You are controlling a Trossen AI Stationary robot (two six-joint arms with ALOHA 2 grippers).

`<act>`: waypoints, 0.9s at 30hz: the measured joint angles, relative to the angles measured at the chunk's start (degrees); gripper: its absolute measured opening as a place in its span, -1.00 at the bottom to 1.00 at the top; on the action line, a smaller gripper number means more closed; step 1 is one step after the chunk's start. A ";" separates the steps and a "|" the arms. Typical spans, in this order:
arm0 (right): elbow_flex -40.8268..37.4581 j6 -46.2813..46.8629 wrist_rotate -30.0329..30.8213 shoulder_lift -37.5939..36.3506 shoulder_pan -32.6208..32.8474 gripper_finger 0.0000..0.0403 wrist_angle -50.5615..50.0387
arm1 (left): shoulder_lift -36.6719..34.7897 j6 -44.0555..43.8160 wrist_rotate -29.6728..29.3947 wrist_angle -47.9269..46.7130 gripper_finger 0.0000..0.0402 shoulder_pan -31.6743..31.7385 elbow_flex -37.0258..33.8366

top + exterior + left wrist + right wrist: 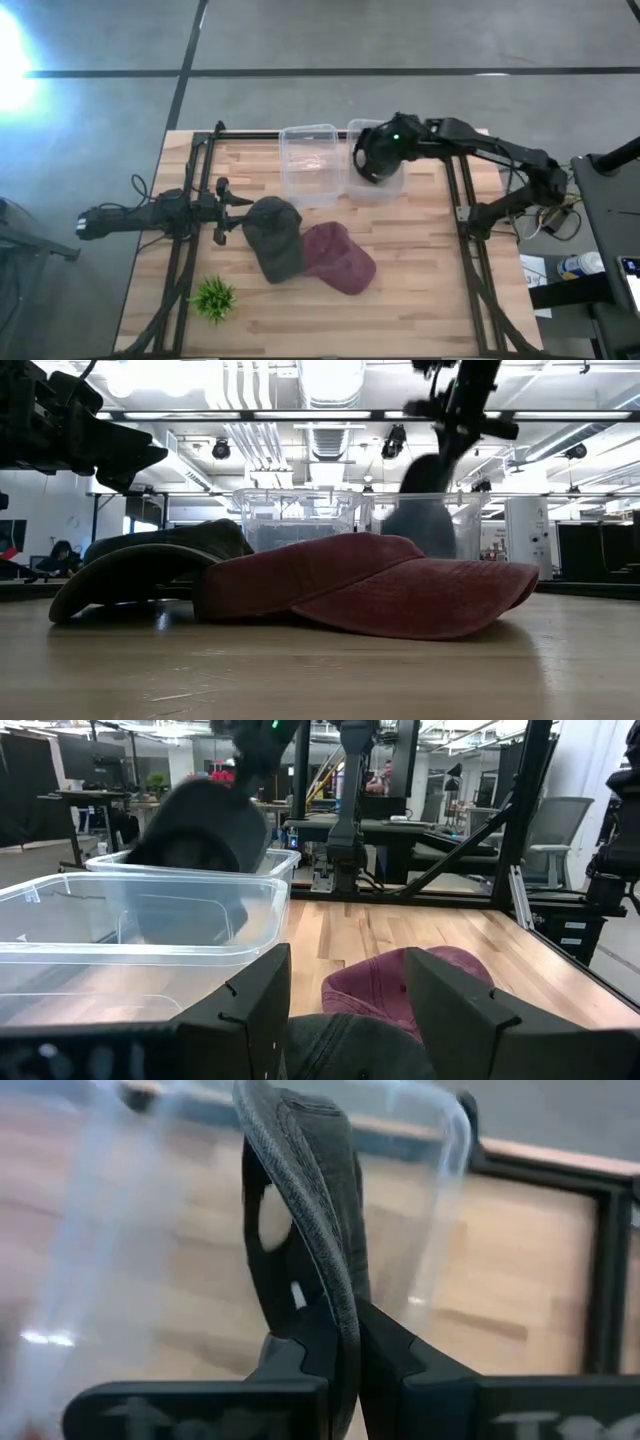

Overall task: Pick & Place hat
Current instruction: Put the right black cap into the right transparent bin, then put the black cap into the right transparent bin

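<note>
A black cap (pixel 372 157) hangs from my right gripper (pixel 392 140) over the right one of two clear bins (pixel 385 188) at the table's far side. It also shows in the low view (pixel 425 510) and the left wrist view (pixel 200 830). A dark grey cap (pixel 272 235) and a maroon cap (pixel 338 258) lie on the table, the maroon one partly against the grey one. My left gripper (pixel 345 1010) is open and empty, level, just left of the grey cap (pixel 350 1045). My right gripper pinches the black cap's stitched edge (pixel 335 1295) between its two shut fingers (pixel 400 1355). The fingers come from above, pointing down. The cap hangs below them, lifted clear of the table, its lower part inside the right bin's walls (pixel 440 525).
The left clear bin (pixel 310 165) stands beside the right one. A small green plant (pixel 213 297) stands near the table's front left. Black frame rails (pixel 465 200) run along both sides of the table. Bare wood lies at the front right.
</note>
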 joint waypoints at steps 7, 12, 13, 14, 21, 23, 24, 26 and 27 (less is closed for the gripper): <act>0.54 0.37 0.17 7.15 2.04 -0.81 -1.20 | 0.01 0.00 0.00 0.00 -0.05 0.01 0.00; 2.49 -0.28 0.90 11.86 5.09 -0.49 4.24 | 0.00 0.00 0.00 0.00 -0.05 0.02 0.00; 2.99 -0.37 0.85 12.60 5.80 -0.41 5.86 | 0.00 0.00 0.02 0.00 -0.05 0.00 0.00; 3.61 -0.55 0.30 13.28 6.34 -0.34 7.58 | 0.00 0.00 0.01 0.00 -0.05 0.02 0.00; 9.01 -3.46 -3.45 17.13 9.60 0.05 8.20 | 0.00 0.00 0.00 0.00 -0.05 0.01 0.00; 9.87 -5.67 -1.06 16.63 10.90 0.12 6.32 | 0.02 0.00 0.02 0.00 -0.05 0.00 0.00; 10.22 -6.31 0.63 16.16 11.65 0.15 5.57 | 0.01 0.00 0.00 0.00 -0.05 0.01 0.01; 10.73 -6.73 3.77 14.76 13.08 0.19 3.65 | 0.00 0.00 0.00 0.00 -0.05 0.00 0.01; 10.81 -7.09 5.43 13.90 13.96 0.21 2.69 | 0.02 0.00 0.00 0.00 -0.05 0.01 0.00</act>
